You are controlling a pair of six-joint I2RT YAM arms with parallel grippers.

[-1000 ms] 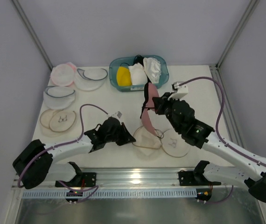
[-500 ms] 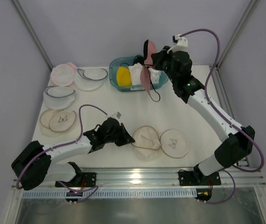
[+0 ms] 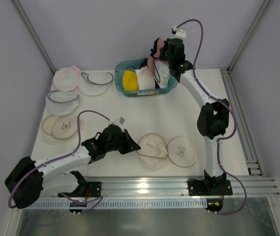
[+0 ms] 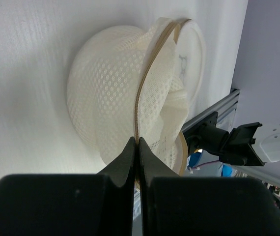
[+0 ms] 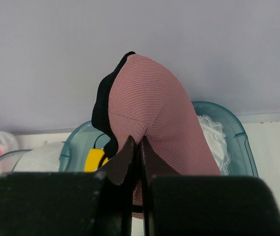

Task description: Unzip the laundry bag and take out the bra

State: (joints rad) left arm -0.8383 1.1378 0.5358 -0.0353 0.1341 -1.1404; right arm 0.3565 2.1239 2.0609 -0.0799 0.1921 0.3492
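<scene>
Pale grey walls close in your white surface. Near the middle of its near edge lies the round, drum-shaped laundry bag of translucent white mesh with a tan-beige rim. It gapes open with its mesh slumped, and its flat round face, marked with a small dark bra drawing, is turned up on the right. Your left fingers are clenched on the tan rim at the bag's left side. In the left wrist view they pinch that rim strip, with dotted mesh bulging on either side.

Your right fingers are clamped on the small dusty-pink bra. It has a soft, finely ribbed cup with black edging and hangs in the air over the teal plastic bin at the far edge. In that bin you can see a yellow bra and white bras. A pink mesh round sits near the far left corner.
</scene>
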